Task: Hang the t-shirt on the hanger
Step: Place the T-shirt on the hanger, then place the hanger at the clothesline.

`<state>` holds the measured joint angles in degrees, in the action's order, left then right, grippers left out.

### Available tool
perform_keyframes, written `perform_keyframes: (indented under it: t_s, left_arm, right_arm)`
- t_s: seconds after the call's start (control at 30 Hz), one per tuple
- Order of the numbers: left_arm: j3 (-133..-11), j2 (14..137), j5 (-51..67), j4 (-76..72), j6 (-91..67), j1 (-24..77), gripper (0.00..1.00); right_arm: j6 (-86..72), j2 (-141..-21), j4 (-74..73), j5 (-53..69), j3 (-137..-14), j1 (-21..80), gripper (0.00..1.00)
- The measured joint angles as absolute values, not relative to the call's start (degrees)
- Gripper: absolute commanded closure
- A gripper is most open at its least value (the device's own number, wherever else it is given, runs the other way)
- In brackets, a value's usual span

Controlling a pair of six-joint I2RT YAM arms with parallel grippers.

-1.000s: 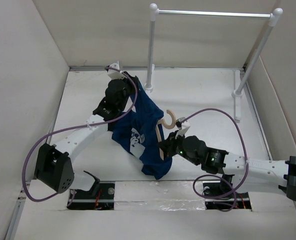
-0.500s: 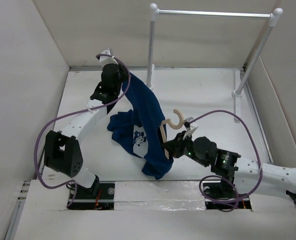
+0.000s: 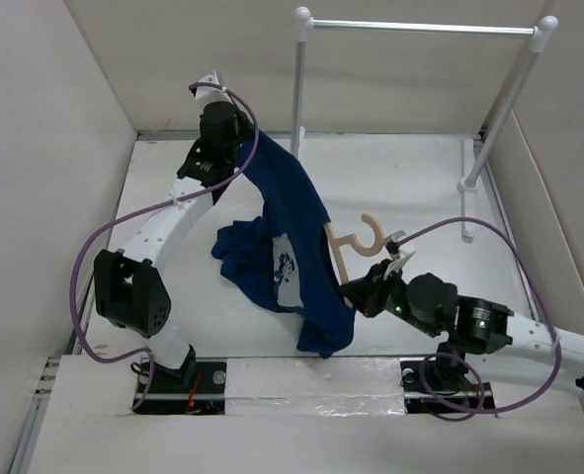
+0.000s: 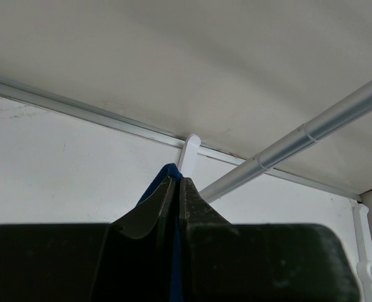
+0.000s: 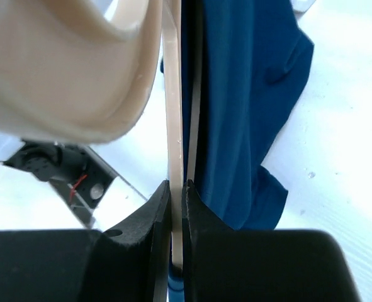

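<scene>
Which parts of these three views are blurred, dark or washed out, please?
Top external: sharp and evenly lit, with soft shadows and a glint on the foil strip. Left wrist: the left claw is dark and soft, the rack bar beyond is clearer. Right wrist: the hanger hook is a large close blur, and the table beside the t-shirt is washed out.

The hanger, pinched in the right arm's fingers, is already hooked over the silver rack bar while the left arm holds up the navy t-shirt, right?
Not quite. The hanger is not on the rack bar; the top external view shows its hook free, far from it. The right arm's fingers do pinch it, and the left arm's fingers hold up the t-shirt.
</scene>
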<state>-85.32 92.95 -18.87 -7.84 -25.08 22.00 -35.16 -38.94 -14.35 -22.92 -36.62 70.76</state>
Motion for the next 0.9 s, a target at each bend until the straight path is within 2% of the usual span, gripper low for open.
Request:
perform_keyframes:
  t_s: [0.2, 0.37, 0.5, 0.67, 0.7, 0.73, 0.77, 0.83, 0.9]
  left_arm:
    - [-89.6, 92.9, -17.1, -5.5, -24.9, 21.0, 1.00]
    - [-92.1, 92.4, -14.3, -5.1, -25.6, 20.9, 1.00]
    - [-91.3, 91.0, -13.3, -5.2, -26.2, 20.9, 1.00]
    - [-83.5, 87.5, -13.3, -8.3, -28.1, 22.1, 0.99]
    - [-81.4, 86.8, -13.2, -9.3, -28.6, 22.5, 0.95]
    - [-79.2, 86.1, -12.8, -10.2, -29.3, 22.9, 0.83]
    - [-76.9, 85.3, -12.2, -11.5, -29.7, 23.3, 0.77]
    - [-70.4, 82.5, -11.0, -14.0, -31.6, 23.9, 0.69]
    - [-63.3, 78.6, -10.3, -15.9, -32.9, 24.6, 0.66]
  right_arm:
    - [-32.9, -36.0, -25.1, -27.9, -51.0, 71.7, 1.00]
    - [-29.1, -38.2, -30.0, -30.4, -64.7, 71.7, 1.00]
    - [-27.4, -38.7, -31.6, -32.0, -68.9, 71.7, 1.00]
    - [-25.6, -39.0, -35.1, -34.2, -71.4, 71.7, 1.00]
    - [-25.3, -39.5, -35.9, -35.0, -72.3, 71.7, 1.00]
    - [-25.1, -40.0, -36.4, -36.1, -73.2, 71.7, 1.00]
    - [-24.9, -40.7, -36.8, -37.1, -73.9, 71.7, 1.00]
    - [-24.5, -42.0, -37.4, -38.8, -74.8, 70.9, 1.00]
    - [-23.9, -43.9, -38.2, -39.1, -75.6, 68.2, 1.00]
